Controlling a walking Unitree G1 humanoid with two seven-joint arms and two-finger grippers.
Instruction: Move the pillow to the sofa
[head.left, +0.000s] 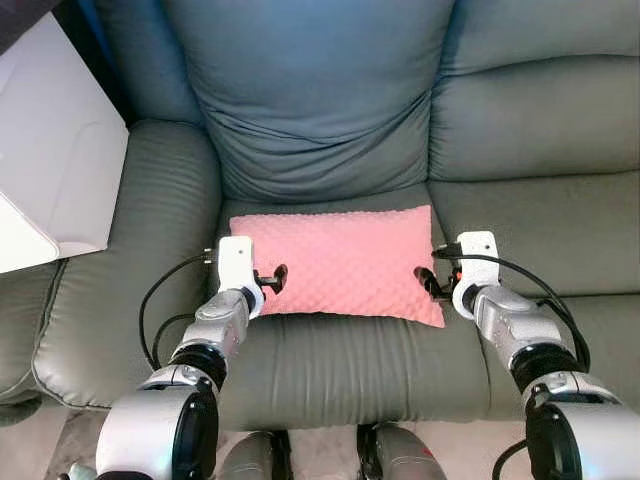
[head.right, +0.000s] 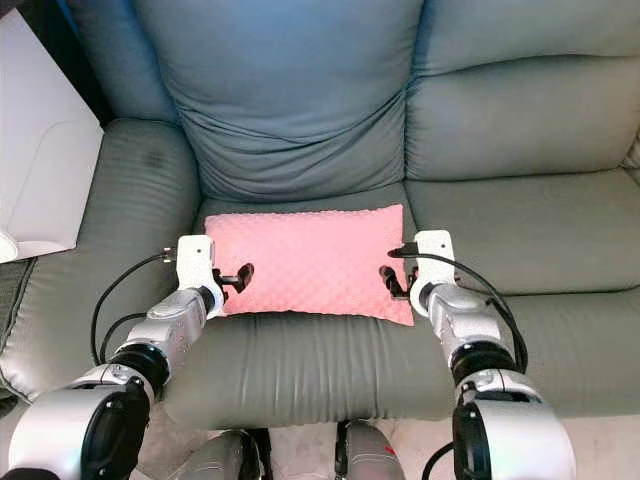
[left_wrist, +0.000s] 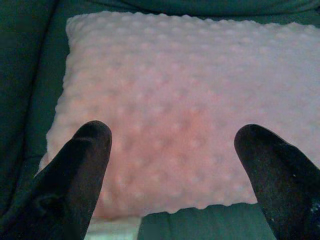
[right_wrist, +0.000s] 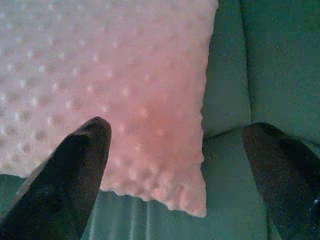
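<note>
Silver forearms are seen lowest in the head views, reaching forward over the front edge of the sofa seat (head.left: 330, 370). Beyond them, the pink dotted pillow (head.left: 345, 262) is found lying flat on the middle of the left seat cushion, its far long edge close under the grey back cushion (head.left: 320, 95) and its near long edge set back from the seat's front edge.

Each short end of the pillow is flanked by a gripper. The left gripper (head.left: 272, 279) is held at the near left corner, its fingers (left_wrist: 82, 165) spread wide, with the pillow's corner seen between and beyond them in the left wrist view. The right gripper (head.left: 432, 285) is held at the near right corner, likewise wide, with one finger (right_wrist: 75, 170) over the pillow's edge and the other over bare seat. Nothing is clasped by either; whether the fingertips touch the fabric cannot be told.

Since the pillow is already resting on the sofa, the placing step is judged to be done, and the release to be in hand. What is called for next appears to be a clean withdrawal: both arms drawn back and up toward the seat's front edge, without the soft cover being snagged or the pillow dragged along.

To the left, the padded armrest (head.left: 130, 240) is seen, and past it a white panel (head.left: 55, 150).
</note>
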